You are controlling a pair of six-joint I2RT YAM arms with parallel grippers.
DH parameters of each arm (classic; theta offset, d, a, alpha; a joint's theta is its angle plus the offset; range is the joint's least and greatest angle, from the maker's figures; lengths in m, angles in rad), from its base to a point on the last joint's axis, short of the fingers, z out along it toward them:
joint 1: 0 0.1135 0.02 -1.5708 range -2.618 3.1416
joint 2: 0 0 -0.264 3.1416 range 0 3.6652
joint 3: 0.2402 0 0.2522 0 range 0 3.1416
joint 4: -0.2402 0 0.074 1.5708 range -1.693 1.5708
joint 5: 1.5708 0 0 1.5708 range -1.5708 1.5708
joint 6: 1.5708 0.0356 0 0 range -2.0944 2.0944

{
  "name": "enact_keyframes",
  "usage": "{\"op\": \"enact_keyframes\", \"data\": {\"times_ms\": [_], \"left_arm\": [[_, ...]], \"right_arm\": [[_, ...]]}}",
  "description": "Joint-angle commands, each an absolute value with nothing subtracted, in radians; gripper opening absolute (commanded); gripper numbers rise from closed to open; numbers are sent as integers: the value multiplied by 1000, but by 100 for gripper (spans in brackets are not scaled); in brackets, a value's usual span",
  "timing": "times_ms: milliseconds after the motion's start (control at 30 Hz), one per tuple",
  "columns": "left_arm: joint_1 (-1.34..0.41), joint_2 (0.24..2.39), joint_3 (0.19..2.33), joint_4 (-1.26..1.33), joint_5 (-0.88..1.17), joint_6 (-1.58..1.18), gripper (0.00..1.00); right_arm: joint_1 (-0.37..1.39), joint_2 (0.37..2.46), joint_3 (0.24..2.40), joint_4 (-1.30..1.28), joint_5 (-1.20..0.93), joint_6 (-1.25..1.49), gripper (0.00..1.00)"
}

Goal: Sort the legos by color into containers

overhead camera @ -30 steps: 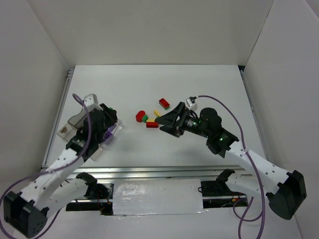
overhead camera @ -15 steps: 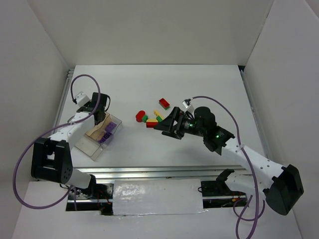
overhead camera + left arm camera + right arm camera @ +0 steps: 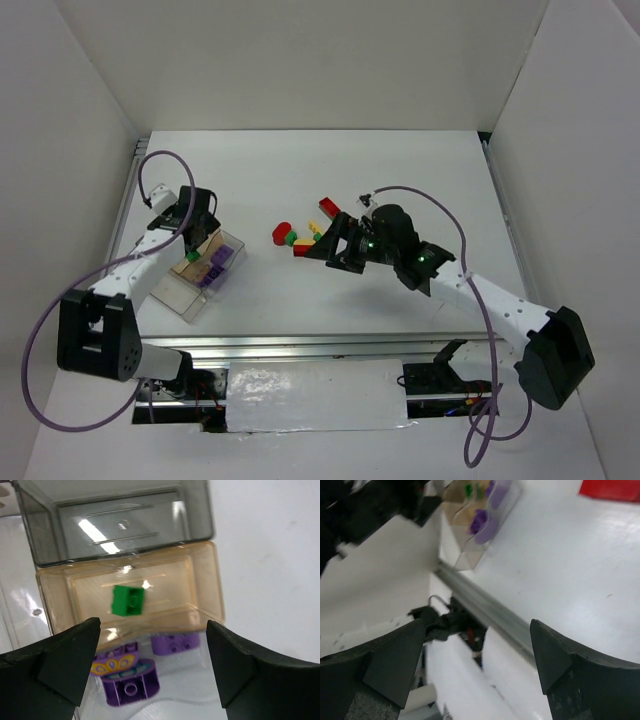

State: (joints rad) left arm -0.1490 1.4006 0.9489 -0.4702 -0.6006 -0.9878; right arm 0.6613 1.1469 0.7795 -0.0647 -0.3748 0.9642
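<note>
The containers are the compartments of a clear tray at the left. A green lego lies in the amber compartment, and two purple legos lie in the one nearer the camera. My left gripper hangs open just above the tray, holding nothing. Loose red, green and yellow legos lie mid-table, with a red brick behind them. My right gripper is open right beside that cluster, and a red brick and the tray show in its wrist view.
A dark grey compartment at the tray's far end holds nothing. White walls enclose the table on three sides. A metal rail runs along the near edge by the arm bases.
My left gripper has opened, and the green lego now lies in the amber compartment. The left arm moved down and to the left. My right gripper moved down beside the loose legos.
</note>
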Motion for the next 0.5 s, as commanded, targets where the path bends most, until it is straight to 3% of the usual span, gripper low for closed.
{"op": "enact_keyframes", "data": {"times_ms": [0,167,467], "left_arm": [[-179,1244,950,-434,-479,-898,100],[-270,1043,904,-452,-372,-786,99],[-322,804,885,-607,-86,-611,100]], "right_arm": [[666,1253,945,-225,-175,824,93],[663,1547,1237,-463,53,639,93],[660,1954,1614,-646,147,384,91]]}}
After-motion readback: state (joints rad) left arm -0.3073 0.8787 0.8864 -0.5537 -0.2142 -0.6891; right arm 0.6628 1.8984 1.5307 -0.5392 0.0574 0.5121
